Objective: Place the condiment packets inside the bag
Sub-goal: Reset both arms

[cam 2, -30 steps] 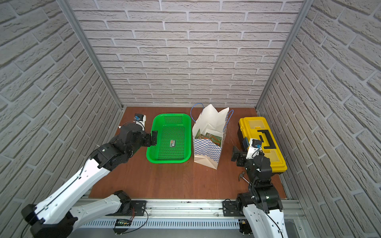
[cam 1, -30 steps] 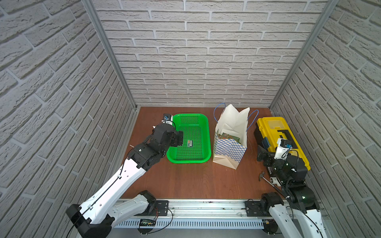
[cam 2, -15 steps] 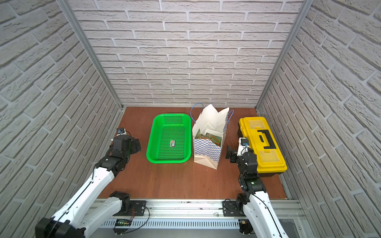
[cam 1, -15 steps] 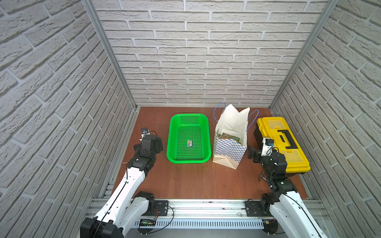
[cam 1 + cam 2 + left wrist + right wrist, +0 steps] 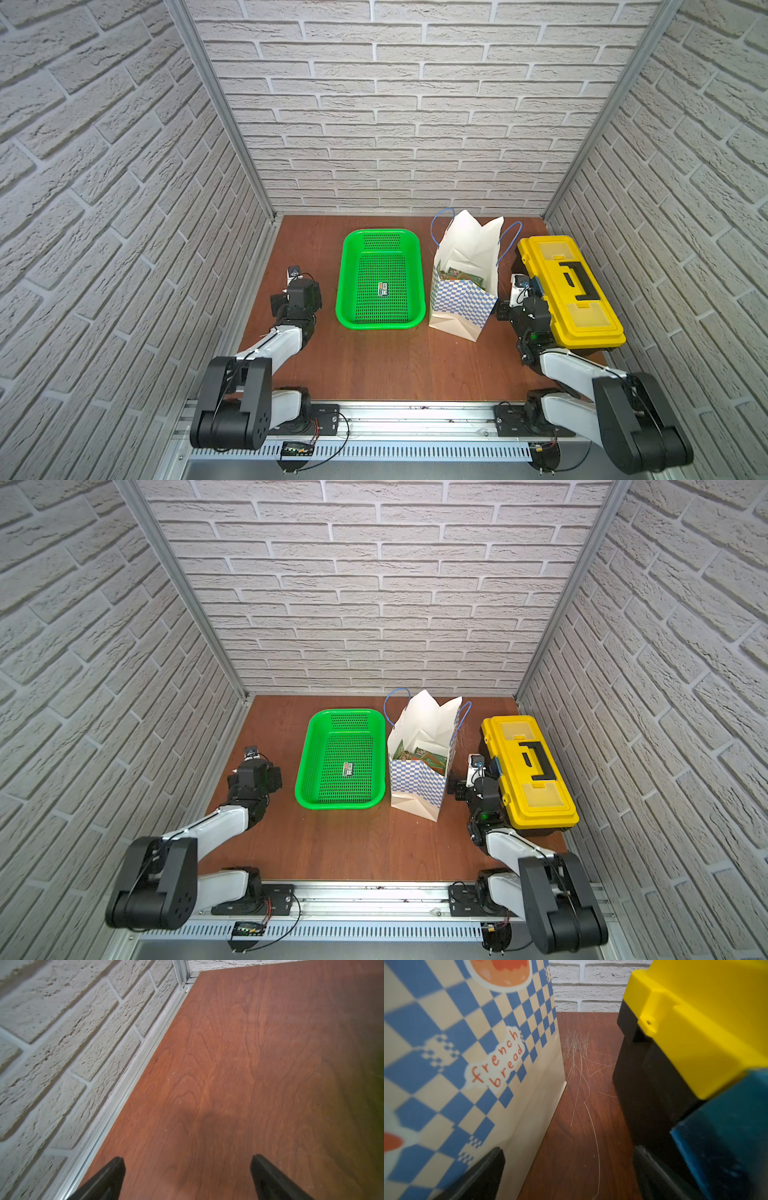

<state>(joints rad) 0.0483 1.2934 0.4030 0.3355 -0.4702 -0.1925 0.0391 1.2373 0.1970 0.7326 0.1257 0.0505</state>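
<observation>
On bag (image 5: pixel 467 1064) side you read "french bread"; condiment packets (image 5: pixel 459 275) inside bag. Jaws of left gripper (image 5: pixel 188 1159) and right gripper (image 5: pixel 569 1149) spread wide, holding nothing.

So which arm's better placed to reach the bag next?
Right. The right tool, open, sits beside the bag, between it and the toolbox. The left tool, also open, is beyond the basket by the side wall. Packets are inside already.
</observation>
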